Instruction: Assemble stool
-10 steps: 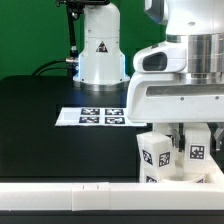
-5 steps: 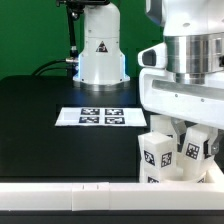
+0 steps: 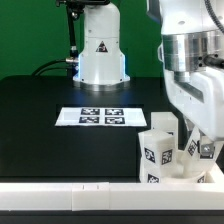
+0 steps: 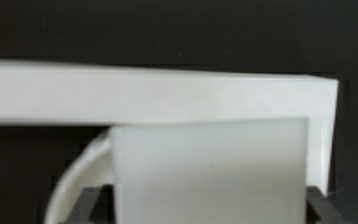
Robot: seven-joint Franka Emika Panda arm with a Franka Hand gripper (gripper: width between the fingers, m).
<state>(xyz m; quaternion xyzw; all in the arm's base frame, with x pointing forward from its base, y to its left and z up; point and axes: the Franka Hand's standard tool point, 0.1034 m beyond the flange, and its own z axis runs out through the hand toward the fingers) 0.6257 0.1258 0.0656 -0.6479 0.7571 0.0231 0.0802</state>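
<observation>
Exterior view: the black matte surface (image 3: 40,110) carries the thin flat white marker board (image 3: 103,117) with its two rows of black-and-white square tags, lying flat near the middle. Behind it stands the white robot base (image 3: 100,45), upright, with a dark triangular mark on its front.

The small white plastic stool, in parts, sits at the exterior view's lower right, near the front edge of the surface. One stubby blocky white leg (image 3: 155,152) stands upright, a black-and-white square tag facing the camera. A second tagged white leg (image 3: 197,150) stands just beside it toward the exterior view's right, partly hidden by the arm. Both rest on or against the round white ring-like seat (image 3: 185,178), of which only a low pale portion shows; whether the legs are seated in it cannot be told.

A long white edge bar (image 3: 60,193) runs along the front of the surface, across the bottom of the picture.

The white and grey robot arm comes down from the top at the exterior view's right. Its pincer (image 3: 190,138) is low among the stool legs, close to the second one. The fingers are largely hidden; the pincer is pinching a part.

Wrist view: blurred white plastic fills the picture at close range, a broad horizontal band with a blocky piece beneath it, against black. Which stool parts these are cannot be told.
</observation>
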